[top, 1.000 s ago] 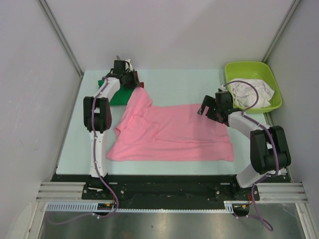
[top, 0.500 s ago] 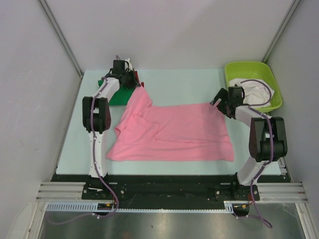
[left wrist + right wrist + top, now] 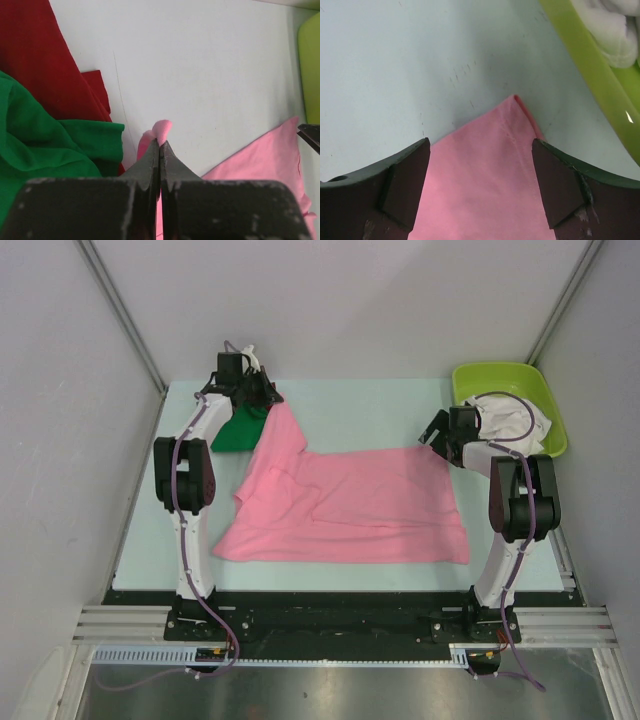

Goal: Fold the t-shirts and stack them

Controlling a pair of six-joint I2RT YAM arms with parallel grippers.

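A large pink t-shirt point(image 3: 345, 502) lies spread on the pale table. My left gripper point(image 3: 270, 400) is shut on its far left corner point(image 3: 161, 131) and holds that corner up beside a green t-shirt point(image 3: 236, 431) and a red t-shirt point(image 3: 45, 65). My right gripper point(image 3: 436, 438) is open. Its fingers point(image 3: 405, 185) stand either side of the pink shirt's far right corner point(image 3: 512, 120), just above the cloth. White shirts point(image 3: 515, 420) lie in the lime-green tub.
The lime-green plastic tub point(image 3: 480, 377) stands at the far right, its rim point(image 3: 580, 55) close to my right gripper. Grey walls close in the table on three sides. The arm bases stand at the near edge.
My right gripper has swung from the shirt's right edge up and back to its far right corner. My left gripper has lifted the pink corner higher.
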